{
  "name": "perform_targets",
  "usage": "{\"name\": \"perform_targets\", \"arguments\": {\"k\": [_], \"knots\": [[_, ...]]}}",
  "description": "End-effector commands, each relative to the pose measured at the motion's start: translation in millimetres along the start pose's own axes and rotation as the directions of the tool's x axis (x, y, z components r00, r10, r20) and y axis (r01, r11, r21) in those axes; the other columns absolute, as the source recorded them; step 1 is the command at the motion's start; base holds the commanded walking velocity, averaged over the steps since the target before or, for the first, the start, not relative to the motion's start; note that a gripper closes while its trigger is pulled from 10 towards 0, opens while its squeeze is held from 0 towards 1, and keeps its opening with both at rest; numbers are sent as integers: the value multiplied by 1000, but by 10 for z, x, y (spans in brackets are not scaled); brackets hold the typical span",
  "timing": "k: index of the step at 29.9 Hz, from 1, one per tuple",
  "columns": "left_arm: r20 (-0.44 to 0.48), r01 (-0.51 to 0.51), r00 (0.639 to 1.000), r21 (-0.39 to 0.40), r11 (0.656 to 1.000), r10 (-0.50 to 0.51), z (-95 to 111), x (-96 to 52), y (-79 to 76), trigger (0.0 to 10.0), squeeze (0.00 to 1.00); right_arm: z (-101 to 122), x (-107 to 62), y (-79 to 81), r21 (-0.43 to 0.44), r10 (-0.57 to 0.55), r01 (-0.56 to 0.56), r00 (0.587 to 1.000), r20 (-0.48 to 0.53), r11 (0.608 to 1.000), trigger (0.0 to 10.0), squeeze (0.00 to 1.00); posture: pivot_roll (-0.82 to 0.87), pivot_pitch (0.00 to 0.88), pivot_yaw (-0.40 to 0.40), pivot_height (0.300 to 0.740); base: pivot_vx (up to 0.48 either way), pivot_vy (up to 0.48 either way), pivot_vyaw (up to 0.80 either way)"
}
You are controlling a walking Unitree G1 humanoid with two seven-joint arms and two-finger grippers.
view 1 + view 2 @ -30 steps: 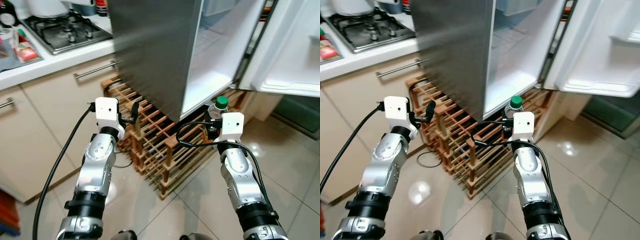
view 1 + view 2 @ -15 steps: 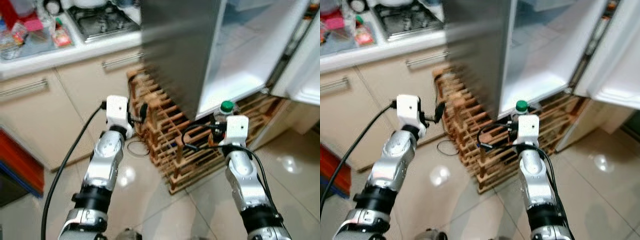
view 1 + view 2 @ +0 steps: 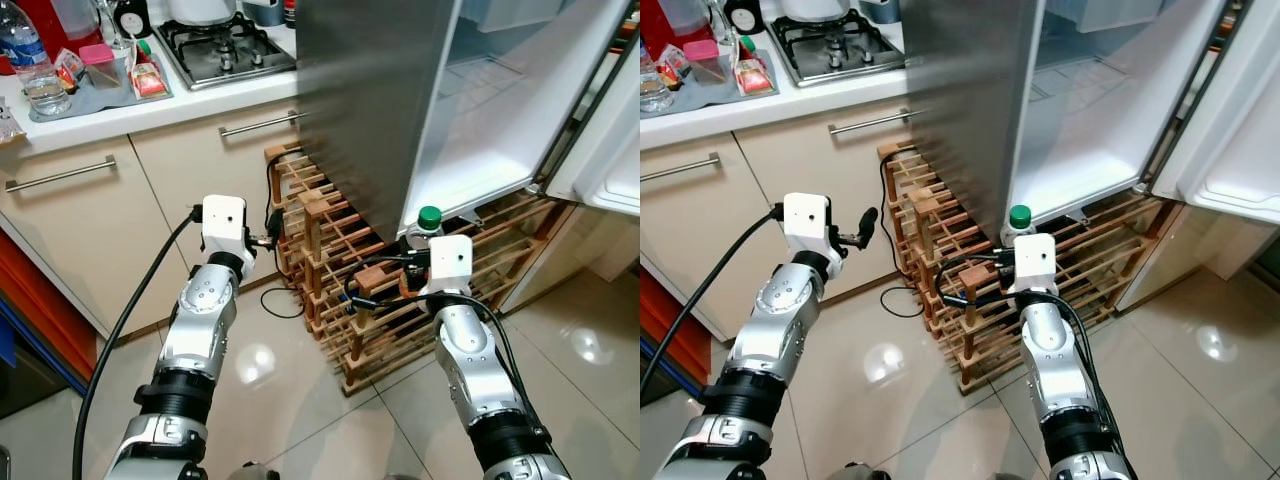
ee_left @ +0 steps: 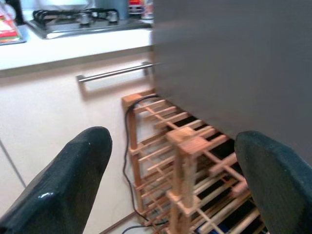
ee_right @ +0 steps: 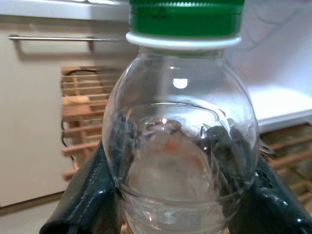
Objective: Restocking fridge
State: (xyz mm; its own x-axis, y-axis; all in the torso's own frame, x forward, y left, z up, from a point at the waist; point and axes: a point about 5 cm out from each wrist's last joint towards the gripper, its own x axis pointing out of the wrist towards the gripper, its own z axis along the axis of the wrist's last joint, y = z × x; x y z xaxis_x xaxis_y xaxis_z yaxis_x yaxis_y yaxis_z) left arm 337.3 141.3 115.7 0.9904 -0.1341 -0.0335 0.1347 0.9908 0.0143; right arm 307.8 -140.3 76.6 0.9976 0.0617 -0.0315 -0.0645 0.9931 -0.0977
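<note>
The bottle [image 5: 183, 126], clear plastic with a green cap, stands upright in the right gripper [image 3: 425, 262], whose two fingers are clenched on its body just below the shoulder. It is held low, in front of the fridge [image 3: 470, 110], whose door [image 3: 610, 130] hangs open on the right; the bare white shelf lies above and ahead of the bottle, so the coming move is up and forward. A wooden wine rack [image 3: 345, 270] sits under the fridge, close beneath the bottle. The left gripper [image 4: 170, 175] hovers spread and empty toward the cupboard [image 3: 120, 220] under the worktop [image 3: 150, 105].
</note>
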Motion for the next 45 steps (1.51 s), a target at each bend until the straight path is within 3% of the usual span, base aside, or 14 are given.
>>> {"name": "perform_targets", "arguments": {"k": [1, 2, 3, 5, 7, 10, 13, 15, 19, 34, 41, 45], "knots": [[0, 23, 1000, -14, 1000, -23, 14, 34, -47, 10000, 0, 68, 32, -45, -6, -19, 19, 999, 35, 1000, 10000, 0, -145, 0, 35, 740, 0, -480, 0], [0, 23, 1000, -14, 1000, -23, 14, 34, -47, 10000, 0, 68, 32, -45, -6, -19, 19, 999, 35, 1000, 10000, 0, -145, 0, 35, 740, 0, -480, 0], [-42, -37, 999, -92, 995, 33, -94, -23, 131, 10000, 0, 16, 33, -75, 122, -68, 69, 998, -10, 990, 10000, 0, -146, 0, 37, 740, 0, 0, 0], [-69, -93, 994, -122, 988, 85, -211, -129, 331, 10000, 0, -61, 7, -149, 245, -120, 131, 991, -59, 961, 10000, 0, -143, 0, 28, 740, 0, 0, 0], [-82, -110, 991, -88, 990, 103, -280, -207, 426, 10000, 0, -115, -29, -202, 225, -134, 146, 989, -68, 963, 10000, 0, -141, 0, 25, 740, 0, 0, 0], [-80, -110, 991, -55, 992, 105, -299, -252, 445, 10000, 0, -169, -74, -246, 175, -131, 141, 989, -72, 974, 10000, 0, -128, 0, 14, 740, 0, 0, 0], [-55, -104, 993, -46, 994, 101, -265, -241, 399, 10000, 0, -199, -90, -267, 149, -127, 137, 989, -76, 979, 10000, 0, -125, 0, 13, 740, 0, -288, 0], [-32, -85, 996, -60, 995, 83, -203, -165, 264, 10000, 0, -181, -59, -260, 123, -123, 131, 990, -69, 984, 10000, 0, -132, 0, 17, 740, 0, -461, 0], [-23, -57, 998, -63, 996, 55, -169, -107, 166, 10000, 0, -126, -31, -244, 103, -116, 120, 992, -41, 987, 10000, 0, -145, 0, 28, 740, 0, -455, 0], [-21, -19, 1000, -76, 997, 18, -135, 73, -44, 10000, 0, -165, -115, -319, 37, -145, 146, 989, -23, 989, 10000, 0, -184, 0, 42, 740, 0, -446, 0], [-30, 58, 998, -50, 997, -59, -152, 123, -224, 10000, 0, -171, -149, -341, 21, -156, 157, 988, -18, 987, 10000, 0, -201, 0, 48, 740, 35, -314, 0], [39, 138, 990, -52, 989, -136, -90, 98, -272, 10000, 0, -192, -221, -380, 20, -177, 178, 984, -9, 984, 10000, 0, -208, 0, 52, 740, 97, 0, 0]]}}
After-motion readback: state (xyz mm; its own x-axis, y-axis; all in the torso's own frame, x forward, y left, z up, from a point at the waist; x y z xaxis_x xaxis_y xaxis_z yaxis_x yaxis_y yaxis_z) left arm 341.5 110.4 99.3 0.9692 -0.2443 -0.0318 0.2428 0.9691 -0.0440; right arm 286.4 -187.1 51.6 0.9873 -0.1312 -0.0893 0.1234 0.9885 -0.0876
